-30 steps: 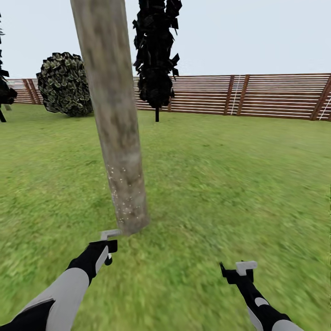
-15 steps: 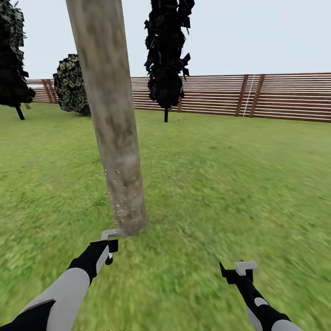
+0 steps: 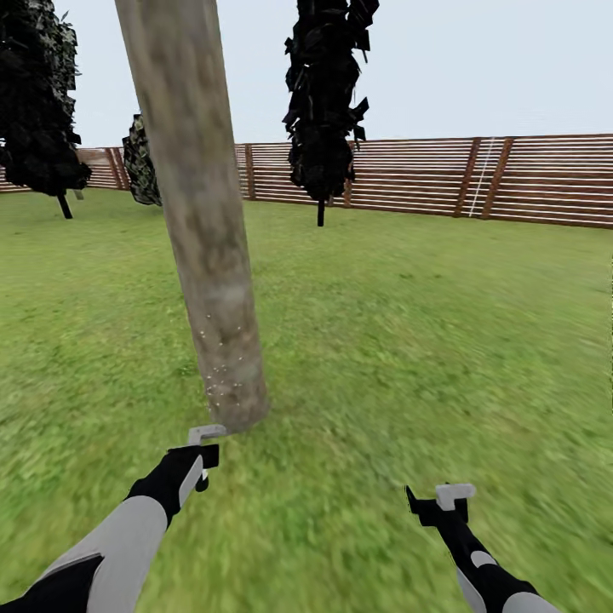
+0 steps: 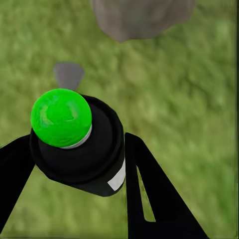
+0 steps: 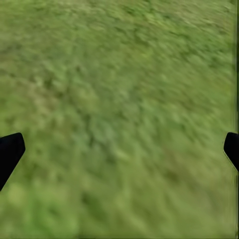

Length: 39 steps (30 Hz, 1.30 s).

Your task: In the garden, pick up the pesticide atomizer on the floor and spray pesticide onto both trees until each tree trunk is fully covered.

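Setting: green lawn (image 3: 409, 340) of the garden, closed at the back by a brown slatted wooden fence (image 3: 528, 179) under a pale grey sky.
Tree trunk: the thick mottled grey-tan tree trunk (image 3: 200, 213) rises from the grass just ahead of the left arm and leans slightly toward the view's left as it climbs out of frame; its base (image 4: 142, 17) also shows in the left wrist view.
Pesticide: a scatter of tiny white specks (image 3: 220, 375) sits on the lower part of the trunk, close above the ground.
Left gripper: the left gripper (image 3: 203, 438) hovers low over the grass, just short of the trunk's foot; its black fingers (image 4: 149, 194) are clamped on either side of the bottle.
Pesticide atomizer: the pesticide atomizer (image 4: 82, 144) is a black bottle with a bright green cap and a bit of white label, seated between the left fingers and pointing toward the trunk base.
Right gripper: the right gripper (image 3: 443, 498) hangs over bare grass, well apart from the trunk, jaws spread wide with nothing between them; its two fingertips (image 5: 9, 154) show at opposite edges of the right wrist view.
Background plants: a dark ragged tree (image 3: 328, 94) stands before the fence, another dark crown (image 3: 38, 94) stands far left, and a round bush (image 3: 140, 162) is partly hidden behind the trunk.
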Available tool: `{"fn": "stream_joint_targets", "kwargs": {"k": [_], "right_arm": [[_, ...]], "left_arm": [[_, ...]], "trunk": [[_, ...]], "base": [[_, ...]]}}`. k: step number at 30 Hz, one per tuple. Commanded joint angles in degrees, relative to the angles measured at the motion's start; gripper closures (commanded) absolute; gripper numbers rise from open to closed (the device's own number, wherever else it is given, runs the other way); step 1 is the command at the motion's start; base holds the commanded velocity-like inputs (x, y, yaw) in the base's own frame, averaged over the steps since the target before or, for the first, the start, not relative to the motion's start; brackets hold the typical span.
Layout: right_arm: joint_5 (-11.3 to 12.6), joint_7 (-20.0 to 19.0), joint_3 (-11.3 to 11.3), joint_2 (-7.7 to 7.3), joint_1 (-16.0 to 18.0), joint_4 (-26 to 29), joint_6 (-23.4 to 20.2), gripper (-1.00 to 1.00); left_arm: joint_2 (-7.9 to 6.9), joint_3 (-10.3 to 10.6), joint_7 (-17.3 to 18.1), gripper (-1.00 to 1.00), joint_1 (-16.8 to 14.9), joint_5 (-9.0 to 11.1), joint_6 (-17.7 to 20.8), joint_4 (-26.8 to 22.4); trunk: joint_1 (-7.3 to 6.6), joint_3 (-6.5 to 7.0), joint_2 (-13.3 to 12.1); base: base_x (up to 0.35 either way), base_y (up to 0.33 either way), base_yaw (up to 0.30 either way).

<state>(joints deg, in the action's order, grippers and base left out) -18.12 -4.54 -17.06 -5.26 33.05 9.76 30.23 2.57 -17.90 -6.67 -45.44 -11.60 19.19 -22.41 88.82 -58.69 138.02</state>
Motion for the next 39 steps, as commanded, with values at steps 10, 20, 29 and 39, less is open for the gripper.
{"fn": "stream_joint_targets", "kwargs": {"k": [10, 20, 29, 39], "right_arm": [[0.08, 0.23, -0.03, 0.07, 0.0, 0.0, 0.06, -1.0], [0.1, 0.23, -0.08, 0.03, 0.0, 0.0, 0.08, -1.0], [0.1, 0.23, -0.08, -0.02, 0.0, 0.0, 0.09, -1.0], [0.1, 0.23, -0.08, -0.02, 0.0, 0.0, 0.09, -1.0]], "left_arm": [[-0.02, 0.06, -0.1, 1.0, 0.0, 0.0, 0.15, 0.0], [-0.02, 0.06, -0.1, 1.0, 0.0, -0.09, 0.2, -0.02], [-0.02, 0.06, -0.1, 1.0, 0.0, -0.09, 0.23, -0.04], [-0.02, 0.06, -0.1, 1.0, 0.0, -0.09, 0.23, 0.0]], "trunk": [[0.0, 0.0, 0.0], [0.0, 0.0, 0.0], [0.0, 0.0, 0.0], [0.0, 0.0, 0.0]], "base": [[0.028, -0.271, 0.075], [0.105, -0.271, 0.273], [0.135, -0.271, 0.07], [0.139, -0.271, 0.141]]}}
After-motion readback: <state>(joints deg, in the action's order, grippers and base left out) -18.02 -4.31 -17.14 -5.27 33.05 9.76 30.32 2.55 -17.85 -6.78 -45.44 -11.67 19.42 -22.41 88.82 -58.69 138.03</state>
